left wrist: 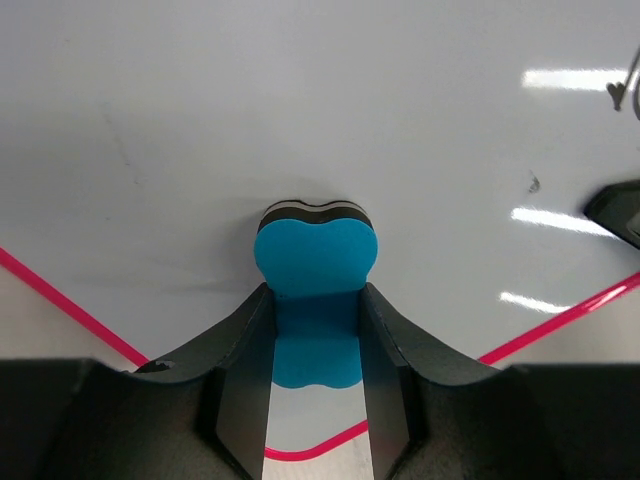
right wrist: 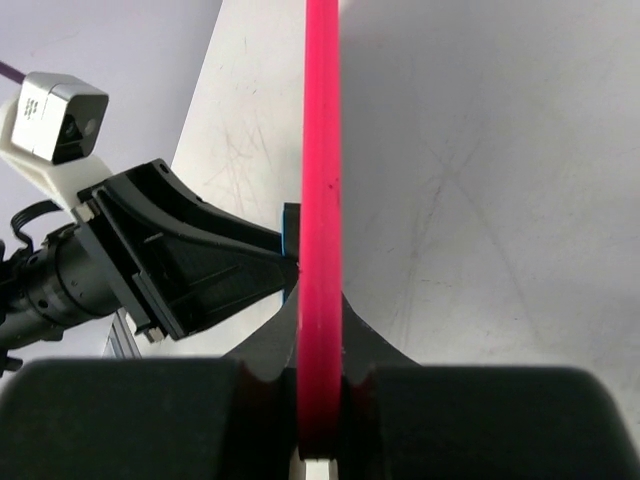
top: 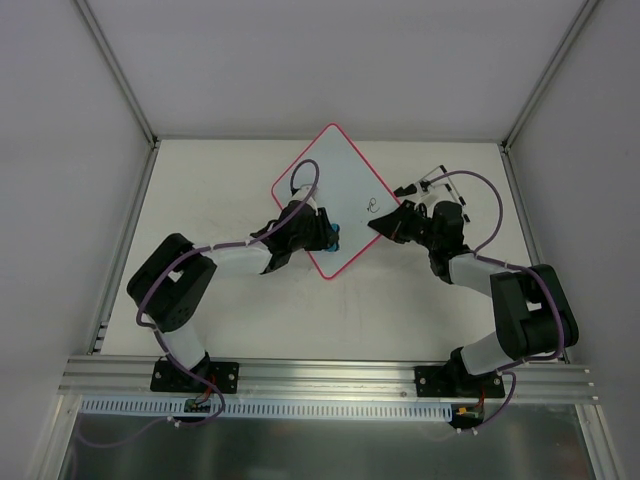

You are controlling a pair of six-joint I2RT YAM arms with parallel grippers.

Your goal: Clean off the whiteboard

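Note:
The whiteboard (top: 335, 185) is a white square with a pink rim, turned like a diamond at the middle of the table. A small black scribble (top: 372, 207) sits near its right edge. My left gripper (top: 328, 236) is shut on the blue-and-black eraser (left wrist: 315, 250) and presses it onto the board's surface (left wrist: 300, 100) near the lower corner. Faint black marks (left wrist: 533, 184) show to the eraser's right. My right gripper (top: 386, 225) is shut on the board's pink rim (right wrist: 322, 200), which I see edge-on between its fingers (right wrist: 320, 330).
The white table (top: 230, 300) has grey walls around it and a metal rail (top: 330, 375) at the near edge. In the right wrist view the left gripper (right wrist: 200, 265) and its camera (right wrist: 55, 120) sit close to the left of the rim.

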